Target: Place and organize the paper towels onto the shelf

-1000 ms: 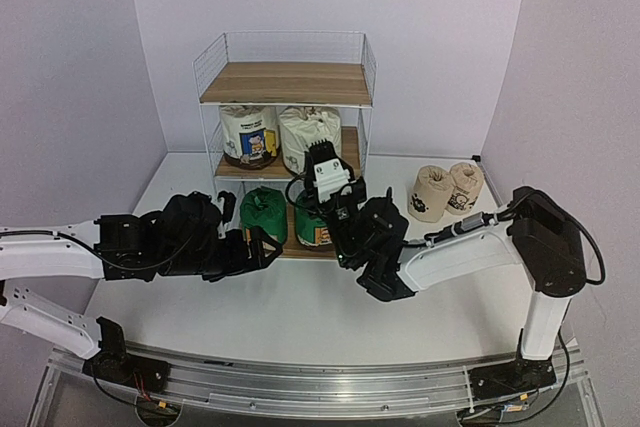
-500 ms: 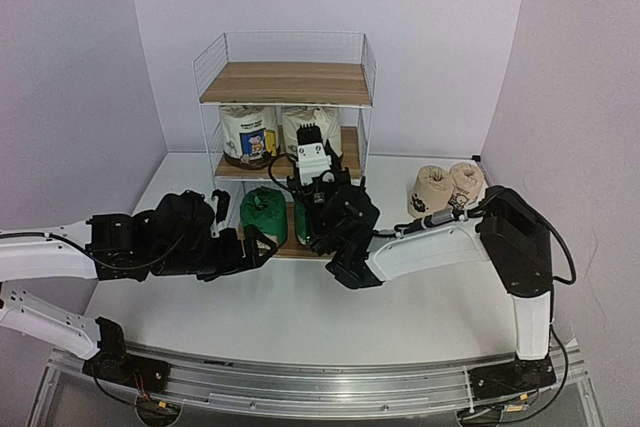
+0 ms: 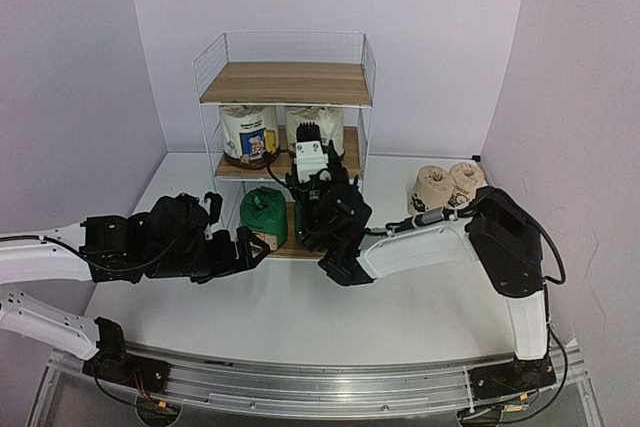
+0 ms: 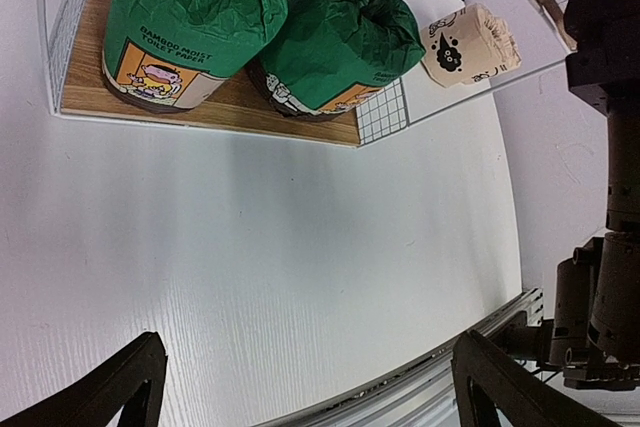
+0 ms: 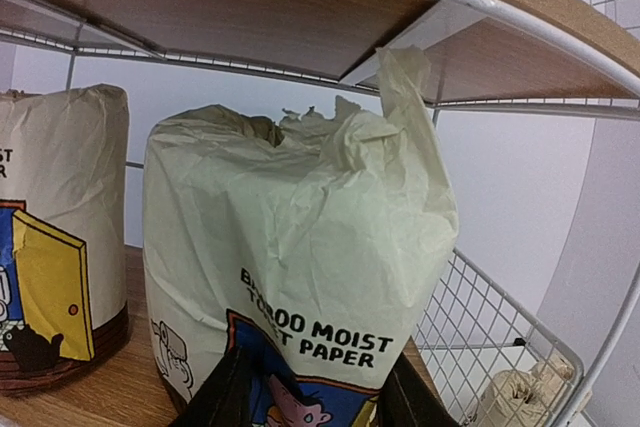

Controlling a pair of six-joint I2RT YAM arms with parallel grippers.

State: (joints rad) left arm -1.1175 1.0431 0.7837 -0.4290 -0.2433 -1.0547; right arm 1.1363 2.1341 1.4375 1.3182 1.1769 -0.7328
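The shelf (image 3: 285, 82) stands at the back of the table, its top board bare. Two white rolls stand on the middle tier: the left one (image 3: 248, 134) and the right one (image 3: 328, 122). My right gripper (image 3: 308, 135) reaches into that tier and is part open at the right white roll (image 5: 300, 247), low on its front; the roll stands upright on the board next to the other white roll (image 5: 60, 237). Two green rolls (image 4: 190, 17) (image 4: 340, 32) stand on the bottom tier. My left gripper (image 3: 250, 245) is open and empty over the table in front of them.
Two tan rolls (image 3: 432, 190) (image 3: 465, 182) lie on the table right of the shelf; one also shows in the left wrist view (image 4: 470, 42). The right arm hides most of the right green roll from above. The wire side (image 5: 480, 317) stands close right of the right white roll.
My right gripper has moved slightly on the level in the middle tier, at the right white roll. My left arm has drawn back slightly to the left.
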